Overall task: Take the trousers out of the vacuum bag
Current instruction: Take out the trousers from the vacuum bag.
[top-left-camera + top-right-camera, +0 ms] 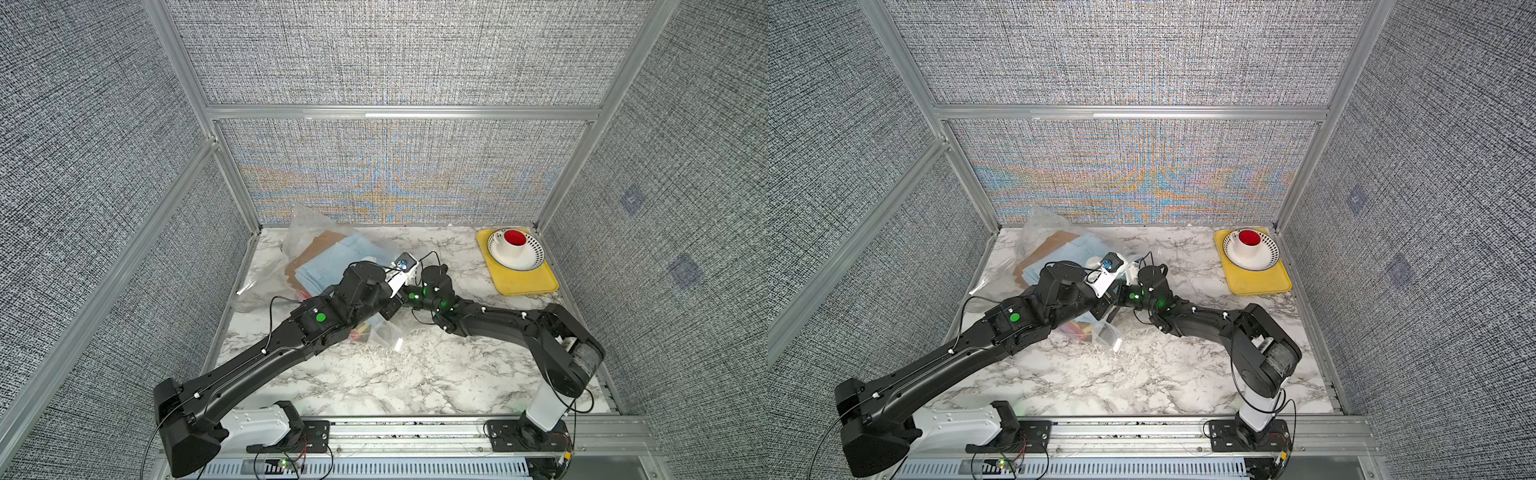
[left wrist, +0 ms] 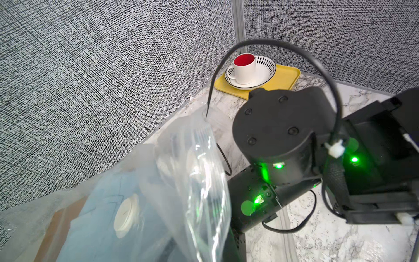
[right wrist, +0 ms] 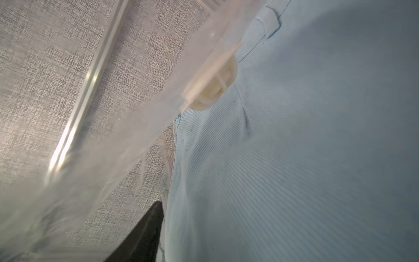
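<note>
Under the left arm (image 1: pixel 320 328), some trousers (image 1: pixel 328 266) (bagged) lie hidden.

In both top views my left arm (image 1: pixel 328 320) lies across the trousers (image 1: pixel 332 262); only their light blue top shows. Both pairs of jaws are hidden behind the wrists. In the right wrist view the trousers and valve (image 3: pixel 210 90) are blurred and one fingertip (image 3: pixel 145 233) is cut off by the edge, so I cannot tell whether the right jaws grip anything. The vacuum bag (image 2: pixel 199 181) is out of focus in the left wrist view.
</note>
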You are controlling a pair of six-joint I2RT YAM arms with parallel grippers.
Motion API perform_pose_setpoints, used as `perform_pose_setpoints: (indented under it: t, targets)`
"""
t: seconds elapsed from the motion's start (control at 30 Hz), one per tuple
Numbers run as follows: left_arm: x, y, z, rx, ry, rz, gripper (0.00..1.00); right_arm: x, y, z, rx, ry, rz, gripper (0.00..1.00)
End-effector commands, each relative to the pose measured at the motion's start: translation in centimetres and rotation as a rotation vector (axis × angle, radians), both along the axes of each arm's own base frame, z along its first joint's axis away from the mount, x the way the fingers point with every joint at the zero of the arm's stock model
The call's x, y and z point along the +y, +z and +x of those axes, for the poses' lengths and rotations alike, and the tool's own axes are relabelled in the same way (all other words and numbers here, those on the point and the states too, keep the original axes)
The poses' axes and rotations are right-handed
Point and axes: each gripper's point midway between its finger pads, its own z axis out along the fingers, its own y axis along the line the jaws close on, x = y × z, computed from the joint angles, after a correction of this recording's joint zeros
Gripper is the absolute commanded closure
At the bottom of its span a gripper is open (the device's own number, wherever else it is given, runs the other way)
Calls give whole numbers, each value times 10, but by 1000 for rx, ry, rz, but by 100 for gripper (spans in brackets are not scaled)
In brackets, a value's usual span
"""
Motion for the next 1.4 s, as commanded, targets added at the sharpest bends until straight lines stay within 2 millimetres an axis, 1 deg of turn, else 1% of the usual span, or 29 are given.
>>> perform_pose_setpoints:
  t: [0.0, 0.07, 0.13, 0.2, 0.23, 0.27, 0.33, 0.37, 0.47, 0.6, 0.7, 0.8, 0.93, 1.1, 1.17, 1.23, 1.37]
  targets:
    - [-7, 20, 1, -47, -19, -75, 100, 7, 10, 8, -55, 2, 36, 34]
    - [-7, 21, 1, -47, -18, -78, 100, 9, 2, 10, -39, 1, 27, 32]
    - [-6, 20, 1, -49, -13, -81, 100, 10, -3, 12, -30, -1, 28, 33]
    - [-6, 19, 2, -49, -8, -83, 100, 10, -2, 11, -28, 0, 33, 44]
    - [-5, 19, 3, -50, 0, -84, 100, 10, -2, 10, -30, -2, 33, 53]
    - [-4, 18, 5, -51, 11, -83, 100, 8, -1, 9, -35, -6, 27, 66]
    - [-3, 15, 9, -54, 37, -76, 100, 5, 0, 8, -51, -21, 6, 83]
    - [-3, 13, 12, -54, 51, -70, 100, 3, 1, 8, -64, -31, -11, 89]
    - [-5, 8, 20, -61, 76, -63, 100, -1, 2, 7, -109, -68, -85, 100]
    - [-8, 9, 36, -86, 120, -73, 100, -4, -1, 0, -137, -89, -156, 100]
    - [-10, 13, 45, -92, 138, -86, 100, -10, -4, -3, -144, -110, -187, 100]
    - [-10, 17, 50, -100, 144, -110, 100, -22, -6, -5, -148, -140, -217, 100]
    - [-5, 19, 57, -102, 172, -145, 100, -37, -7, -11, -161, -172, -249, 100]
    - [0, 18, 65, -96, 195, -158, 100, -49, -10, -19, -184, -167, -312, 100]
    - [-2, 13, 62, -85, 174, -154, 100, -57, -12, -20, -195, -187, -342, 100]
    - [-4, 7, 52, -64, 120, -153, 100, -69, -11, -17, -218, -230, -393, 100]
    - [-8, -12, 25, -8, -1, -156, 100, -87, 6, -6, -261, -283, -420, 100]
